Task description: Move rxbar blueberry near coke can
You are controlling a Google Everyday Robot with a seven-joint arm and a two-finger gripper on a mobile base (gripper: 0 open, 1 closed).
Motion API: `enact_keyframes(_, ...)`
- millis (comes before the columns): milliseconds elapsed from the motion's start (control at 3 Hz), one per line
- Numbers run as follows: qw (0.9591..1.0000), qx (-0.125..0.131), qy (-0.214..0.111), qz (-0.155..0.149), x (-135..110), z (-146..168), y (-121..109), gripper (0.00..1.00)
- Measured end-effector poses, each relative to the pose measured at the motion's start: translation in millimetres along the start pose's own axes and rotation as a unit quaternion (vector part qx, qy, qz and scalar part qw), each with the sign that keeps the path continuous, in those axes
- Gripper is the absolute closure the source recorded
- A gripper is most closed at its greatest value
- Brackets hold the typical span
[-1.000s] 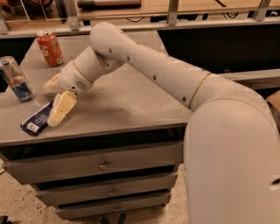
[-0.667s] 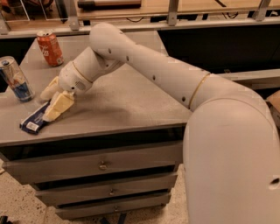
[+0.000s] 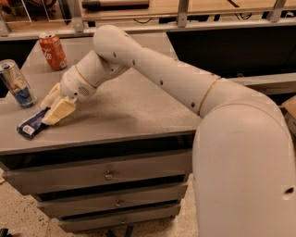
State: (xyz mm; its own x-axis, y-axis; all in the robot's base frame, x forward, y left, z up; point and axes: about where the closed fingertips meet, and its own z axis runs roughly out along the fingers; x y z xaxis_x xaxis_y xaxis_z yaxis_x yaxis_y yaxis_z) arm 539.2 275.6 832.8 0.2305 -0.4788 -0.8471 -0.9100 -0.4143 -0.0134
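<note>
The rxbar blueberry [image 3: 29,126], a flat dark navy bar with a white patch at its near end, lies at the front left of the grey tabletop [image 3: 129,102]. My gripper [image 3: 45,114] is right at the bar's far end, low over the table. Its two cream fingers [image 3: 59,111] are closing, and the lower one covers the bar's far end. The bar is not lifted. The coke can [image 3: 52,50], orange-red with a silver top, stands upright at the back left, well beyond the bar.
A taller silver-and-blue can [image 3: 17,83] stands at the left edge, between the bar and the coke can. The table has drawers [image 3: 106,175] below its front edge. A railing and shelf [image 3: 180,14] run behind the table. My arm [image 3: 175,83] crosses from the right.
My gripper has moved left and down onto the bar's far end. The bar has shifted a little to the left, and both cans have stayed where they were.
</note>
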Motion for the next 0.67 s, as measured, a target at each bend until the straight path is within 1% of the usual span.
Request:
enact_keyframes(333,1.0000,-0.002,0.000,0.000,-0.5,2.4,0.6,1.00)
enact_keyframes(667,1.0000,-0.002,0.000,0.000,-0.5,2.4,0.6,1.00)
